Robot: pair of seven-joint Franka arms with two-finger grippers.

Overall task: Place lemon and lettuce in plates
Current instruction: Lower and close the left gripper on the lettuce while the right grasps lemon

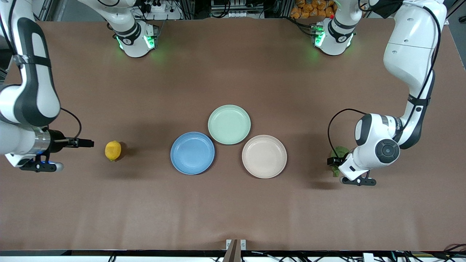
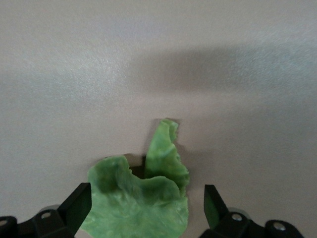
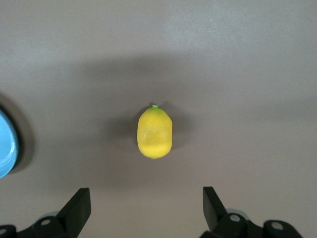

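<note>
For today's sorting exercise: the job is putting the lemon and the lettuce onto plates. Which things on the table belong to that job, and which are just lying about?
Part of the job:
lemon
lettuce
blue plate
cream plate
left gripper, open around the lettuce
right gripper, open beside the lemon

Just lying about:
pale green plate

From my front view, the left arm's wrist covers most of the lettuce, leaving me only a green sliver. In the left wrist view its lower part runs off the frame's edge. In my right wrist view the blue plate is cut to a thin arc.
</note>
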